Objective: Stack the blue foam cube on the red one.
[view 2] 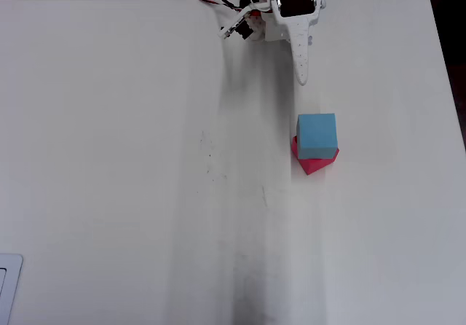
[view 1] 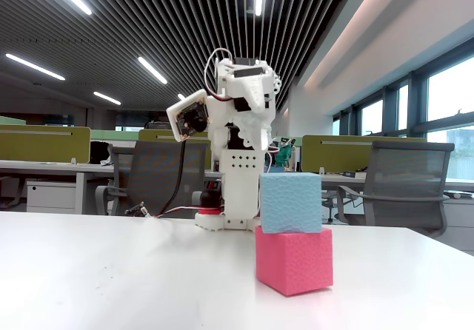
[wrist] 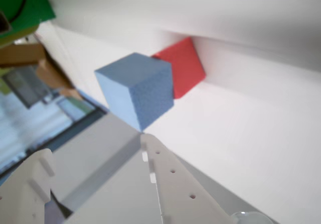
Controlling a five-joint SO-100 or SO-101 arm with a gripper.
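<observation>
The blue foam cube point(view 1: 290, 203) rests on top of the red one point(view 1: 294, 260), turned slightly against it. From overhead, the blue foam cube point(view 2: 317, 135) covers most of the red one point(view 2: 313, 165), whose corner sticks out below. In the wrist view the blue foam cube point(wrist: 135, 91) is in front, with the red one point(wrist: 184, 68) behind it. My gripper point(view 2: 302, 73) is drawn back toward the arm's base, apart from the stack and pointing at it. Its fingers point(wrist: 94, 146) stand apart, open, with nothing between them.
The arm's base and its cables point(view 2: 240, 22) sit at the far edge of the white table point(view 2: 109, 157). A pale object point(view 2: 6, 288) lies at the lower left corner of the overhead view. Office chairs and desks stand beyond the table.
</observation>
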